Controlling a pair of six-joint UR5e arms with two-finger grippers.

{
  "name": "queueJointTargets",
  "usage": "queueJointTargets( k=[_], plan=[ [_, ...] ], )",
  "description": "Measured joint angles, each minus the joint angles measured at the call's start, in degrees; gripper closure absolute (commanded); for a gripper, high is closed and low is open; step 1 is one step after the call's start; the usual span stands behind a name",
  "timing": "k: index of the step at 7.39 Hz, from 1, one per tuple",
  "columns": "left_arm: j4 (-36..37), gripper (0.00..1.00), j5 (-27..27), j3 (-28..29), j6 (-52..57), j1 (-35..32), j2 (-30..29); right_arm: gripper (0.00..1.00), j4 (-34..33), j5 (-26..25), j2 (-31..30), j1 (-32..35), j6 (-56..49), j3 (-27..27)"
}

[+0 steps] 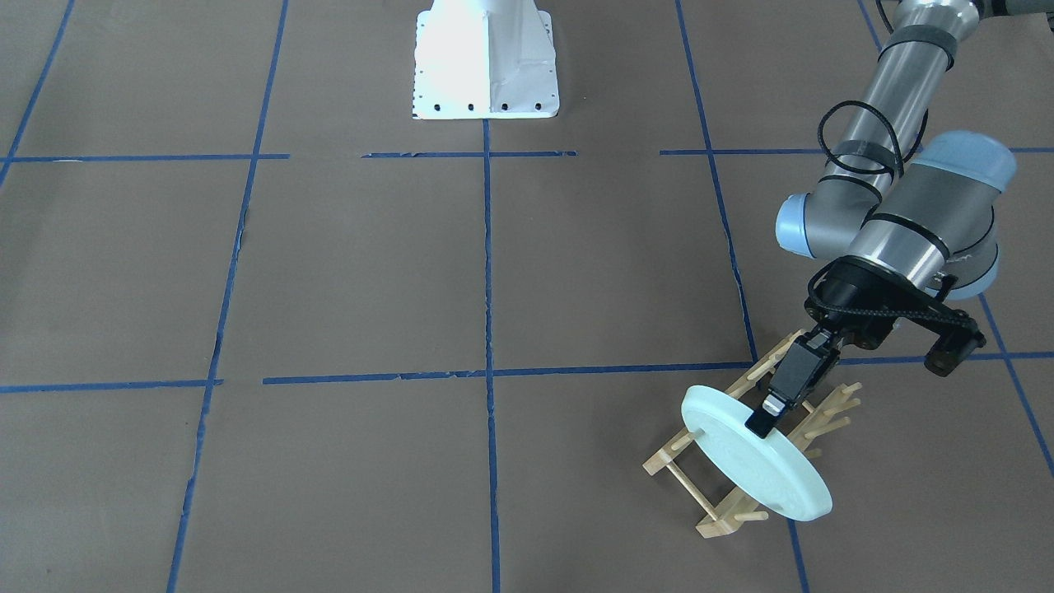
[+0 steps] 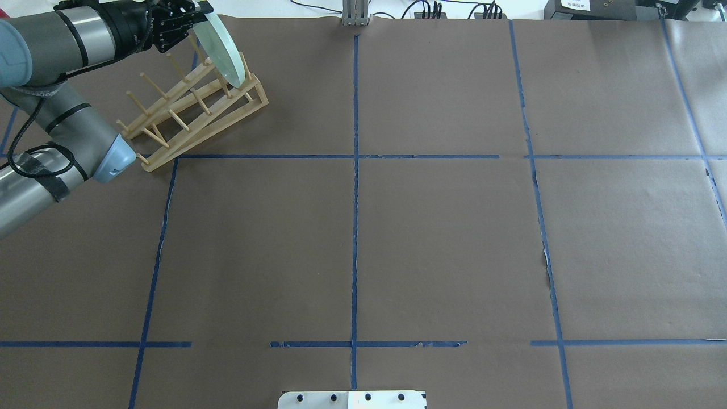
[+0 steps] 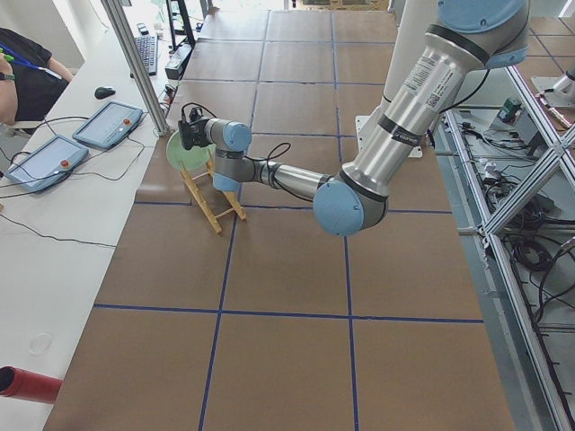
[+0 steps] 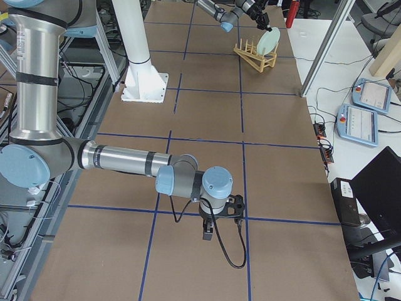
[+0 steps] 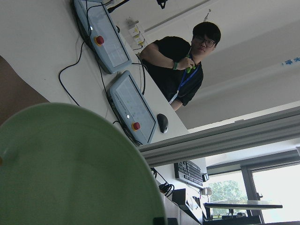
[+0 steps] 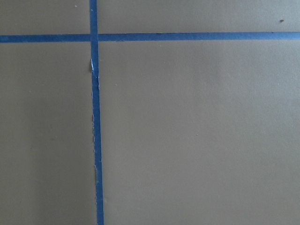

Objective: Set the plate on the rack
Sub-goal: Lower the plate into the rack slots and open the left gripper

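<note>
Robot's white base (image 1: pixel 486 74) is standing well apart from the rack (image 1: pixel 715 524), across the brown-papered table (image 2: pixel 443 244). R gripper (image 4: pixel 207 236) is hanging low over the table, also well apart from rack, w/ its wrist cam looking down on a crossing of blue tape lines (image 6: pixel 95 117). It's showing in the side view only, so can't tell if jaws are wide or narrow.

L arm (image 1: pixel 897 206) is reaching over rack from robot's side, w/ L gripper (image 1: pixel 763 420) angling down onto the plate (image 1: pixel 753 461). Jaws are clamping plate's upper rim. One black finger (image 1: pixel 786 380) is lying on the face seen in front-facing view; the other is hiding behind plate. Plate is standing on edge, tilted, across both rails at rack's end farthest from robot, w/ lower edge down btwn the pegs (image 1: pixel 751 516). Can't tell if it's bearing fully on the rails. Most other pegs are standing on robot's side of plate.

Beyond rack, a white desk (image 3: pixel 54 233) is carrying two pendants (image 5: pixel 133 110) w/ red buttons. An operator (image 5: pixel 185 70) in black w/ glasses is looking toward L wrist cam.
</note>
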Motion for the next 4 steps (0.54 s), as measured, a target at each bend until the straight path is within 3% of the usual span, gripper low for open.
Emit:
queueJointTargets(
  k=[4],
  plan=[
    [0.09, 0.0, 0.32, 0.67, 0.45, -0.03, 0.14, 0.0, 0.0, 0.0, 0.0, -0.01, 0.03, 0.0]
  ],
)
